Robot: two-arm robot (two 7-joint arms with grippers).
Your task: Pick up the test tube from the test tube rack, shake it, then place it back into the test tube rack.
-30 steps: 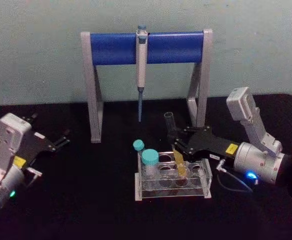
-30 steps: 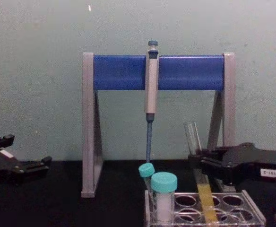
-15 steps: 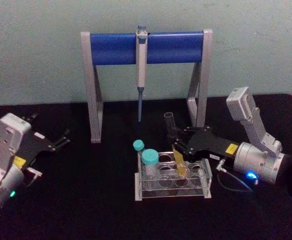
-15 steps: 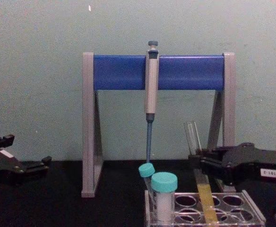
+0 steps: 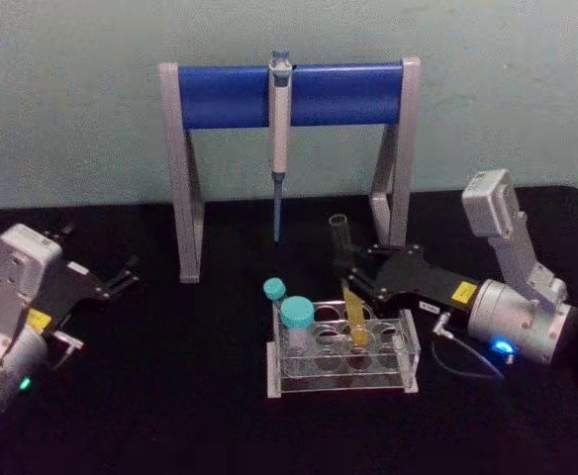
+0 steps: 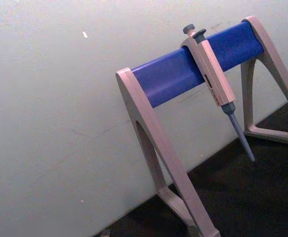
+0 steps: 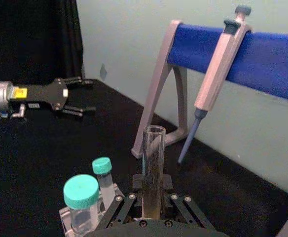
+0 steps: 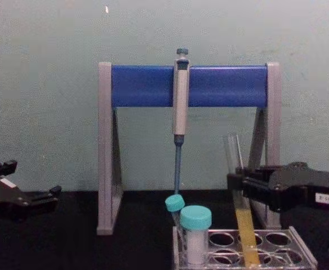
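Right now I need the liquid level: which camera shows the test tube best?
The chest view: the test tube shows side-on, its yellow liquid clear below the right hand. The head view shows the tube smaller, from above. The right wrist view shows its open upper end, the hand hiding the rest.

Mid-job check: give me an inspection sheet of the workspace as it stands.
Surface: black table.
Job's things: test tube tilted, lower end in the test tube rack, yellow liquid inside.
Clutter: two teal-capped tubes in the rack; pipette hanging on its stand.
Grippers: right gripper shut on the test tube above the rack; left gripper open, parked at left.
Cables: thin cable loop by the right wrist.
Surroundings: pale green wall behind.
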